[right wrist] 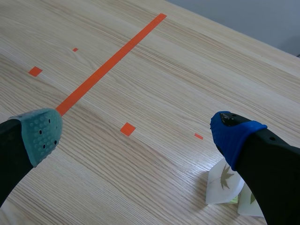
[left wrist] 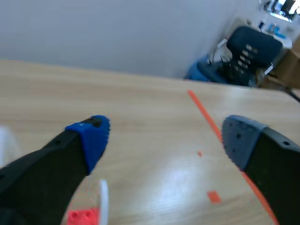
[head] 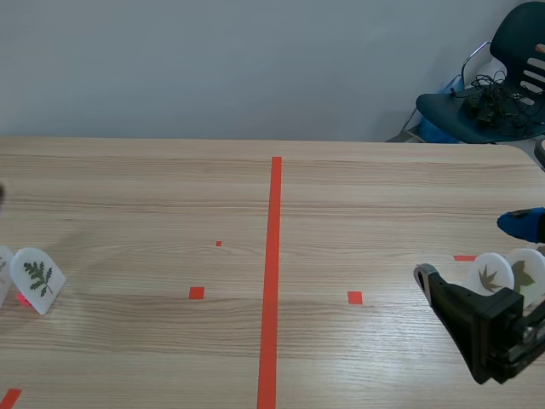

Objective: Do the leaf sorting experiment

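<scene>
across the wooden table (head: 358, 196), bare boards lie wide on both sides of the orange centre line (head: 274, 281), up to the far edge. left gripper (left wrist: 166, 138): fingers spread, nothing between them; a white card edge (left wrist: 103, 199) under it is blurred. green-leaf card (head: 37, 279): upright at the table's left side, its neighbour (head: 2, 271) cut off. right gripper (right wrist: 138, 133): fingers wide apart, empty; two round brown-leaf cards (head: 491, 275) stand beside its blue-padded finger (right wrist: 232, 133), partly hidden by it.

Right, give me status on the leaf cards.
Left gripper open, right gripper open, neither holding. White arched green-leaf card upright, left side of wooden table; two white round brown-leaf cards beside right gripper. Nothing blocking.
</scene>
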Motion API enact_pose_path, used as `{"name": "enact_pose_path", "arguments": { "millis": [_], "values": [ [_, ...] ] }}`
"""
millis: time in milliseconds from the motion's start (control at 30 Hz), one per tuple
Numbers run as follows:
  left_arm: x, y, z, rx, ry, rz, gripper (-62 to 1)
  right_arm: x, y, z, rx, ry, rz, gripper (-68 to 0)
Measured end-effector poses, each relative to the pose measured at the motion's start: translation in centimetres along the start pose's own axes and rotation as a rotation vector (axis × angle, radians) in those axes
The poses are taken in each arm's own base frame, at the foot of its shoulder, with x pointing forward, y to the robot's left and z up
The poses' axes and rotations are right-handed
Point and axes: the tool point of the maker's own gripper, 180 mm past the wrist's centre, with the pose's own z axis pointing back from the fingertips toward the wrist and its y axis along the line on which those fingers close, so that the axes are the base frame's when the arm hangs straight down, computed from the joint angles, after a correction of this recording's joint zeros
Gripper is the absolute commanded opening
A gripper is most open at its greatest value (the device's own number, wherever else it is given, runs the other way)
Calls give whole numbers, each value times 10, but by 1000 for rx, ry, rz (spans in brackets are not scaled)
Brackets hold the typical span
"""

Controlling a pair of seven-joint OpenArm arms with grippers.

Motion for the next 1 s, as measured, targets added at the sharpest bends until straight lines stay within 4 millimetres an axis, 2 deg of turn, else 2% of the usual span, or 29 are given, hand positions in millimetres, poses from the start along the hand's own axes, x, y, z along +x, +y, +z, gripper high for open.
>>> {"name": "enact_pose_path", "arguments": {
  "millis": [67,100,167,267,367,433,567,733,1000],
  "values": [
    [23,-15,3,-39,-13,-58,14,0,0,0,0,-1,0,4],
    [26,-25,4,-67,2,-82,14,0,0,0,0,-1,0,4],
    [20,-43,4,-112,70,-108,14,0,0,0,0,0,0,4],
    [-5,-61,8,-157,200,-107,14,0,0,0,0,0,0,4],
    [-19,-81,13,-208,257,-110,14,0,0,0,0,0,0,4],
    [-22,-98,10,-258,275,-147,14,1,0,0,1,-3,1,4],
    [-13,-130,2,-349,246,-203,14,6,2,-1,5,-15,6,4],
    [-22,-149,1,-408,280,-270,14,7,2,-1,6,-18,7,4],
    [-38,-156,4,-436,324,-286,14,7,2,-1,6,-18,7,4]
  ]
}}
